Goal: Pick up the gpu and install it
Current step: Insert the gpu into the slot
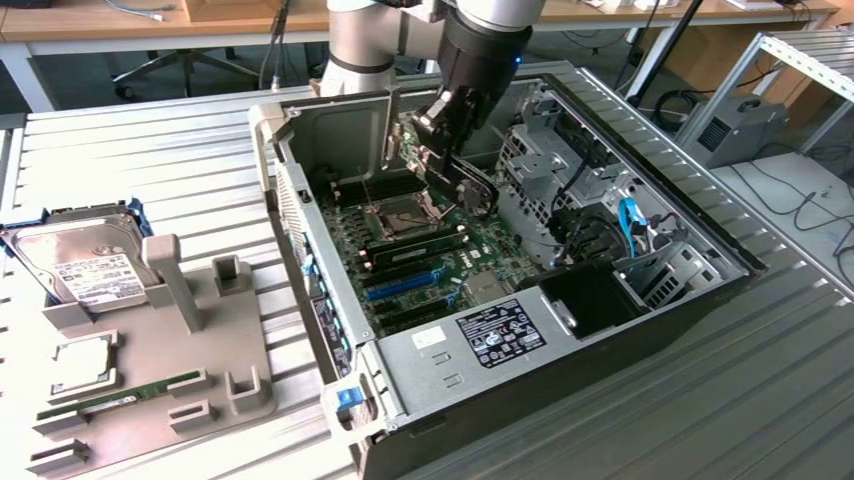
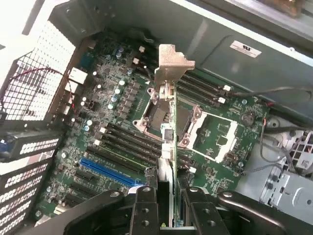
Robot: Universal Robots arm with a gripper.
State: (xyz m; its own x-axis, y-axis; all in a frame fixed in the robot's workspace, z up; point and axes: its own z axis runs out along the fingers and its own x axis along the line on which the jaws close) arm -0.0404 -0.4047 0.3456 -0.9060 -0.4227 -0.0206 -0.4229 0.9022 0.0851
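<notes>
Bench [image 1: 747,400]: slatted metal, carrying everything described here.
Parts holder [image 1: 134,432]: grey, near, at the exterior view's left. It holds a silver hard drive [image 1: 80,265] and a green RAM stick [image 1: 120,395].
Computer case [image 1: 334,130]: lying on its side in the middle of the bench, lid off, with the motherboard [image 2: 98,122] facing up.
Blue slot [image 2: 110,172]: a long empty socket on the motherboard, toward the case's near end.
Claw [image 2: 168,198]: reaching down inside the case, closed on one edge of the gpu.
Gpu [image 2: 168,122]: lifted clear of the board and held edge-down. It hangs over the processor socket [image 2: 215,137], apart from the blue slot.
Bracket [image 2: 173,62]: silvery, on the card's far end, pointing toward the case wall.
Risk: lowered from here, the card would probably strike the socket rather than seat in a slot. The bracket could also snag the wall, or the thin card could twist in the grip.
</notes>
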